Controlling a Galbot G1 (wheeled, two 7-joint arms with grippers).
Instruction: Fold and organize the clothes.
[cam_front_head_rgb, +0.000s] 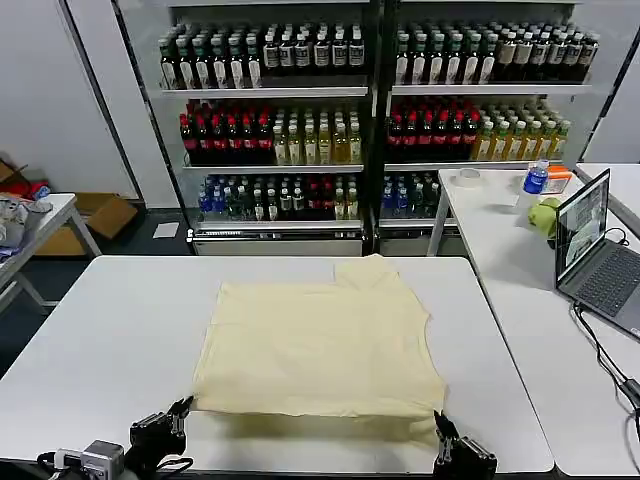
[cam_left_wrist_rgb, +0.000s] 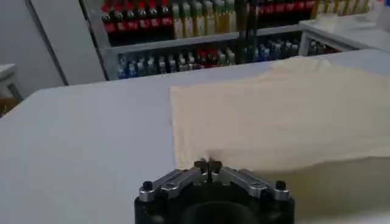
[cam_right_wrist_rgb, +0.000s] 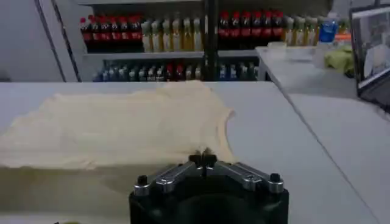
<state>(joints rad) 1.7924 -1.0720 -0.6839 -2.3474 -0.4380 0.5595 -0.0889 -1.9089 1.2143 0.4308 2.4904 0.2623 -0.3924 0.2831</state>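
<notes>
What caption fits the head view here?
Both grippers, left and right, pinch the near corners of a pale yellow T-shirt lying on the white table.

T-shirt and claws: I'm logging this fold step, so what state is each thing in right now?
T-shirt: lying on the table, partly folded, near edge raised off the surface.
Left claw: at the shirt's near left corner, shut on the fabric.
Right claw: at the near right corner, shut on the fabric.
Laptop: open on the side table.

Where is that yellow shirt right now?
In the head view the T-shirt lies mid-table, its near corners at the left claw and right claw.
</notes>
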